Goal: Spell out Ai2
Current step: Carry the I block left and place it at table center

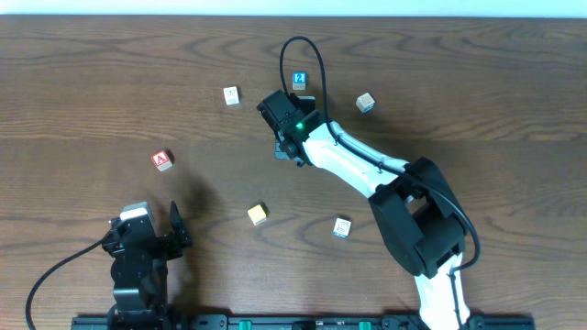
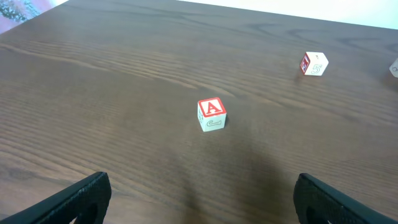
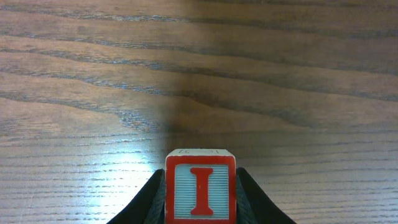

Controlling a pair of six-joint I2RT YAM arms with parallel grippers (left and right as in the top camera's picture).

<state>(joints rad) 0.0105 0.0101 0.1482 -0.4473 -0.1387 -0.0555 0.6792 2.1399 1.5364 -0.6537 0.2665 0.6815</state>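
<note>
My right gripper (image 3: 200, 199) is shut on the red I block (image 3: 200, 186), held over the table; in the overhead view that gripper (image 1: 286, 145) sits near the table's centre and hides the block. The red A block (image 1: 162, 159) lies at the left, and shows in the left wrist view (image 2: 212, 114) ahead of my open, empty left gripper (image 2: 199, 202). The left gripper (image 1: 147, 236) is at the front left. The blue 2 block (image 1: 298, 81) lies just behind the right gripper.
Other blocks lie around: a white one (image 1: 231, 95) at the back, seen in the left wrist view as a 5 block (image 2: 313, 63), one at the back right (image 1: 365, 102), a yellow one (image 1: 258, 214) and a pale blue one (image 1: 341, 226) in front.
</note>
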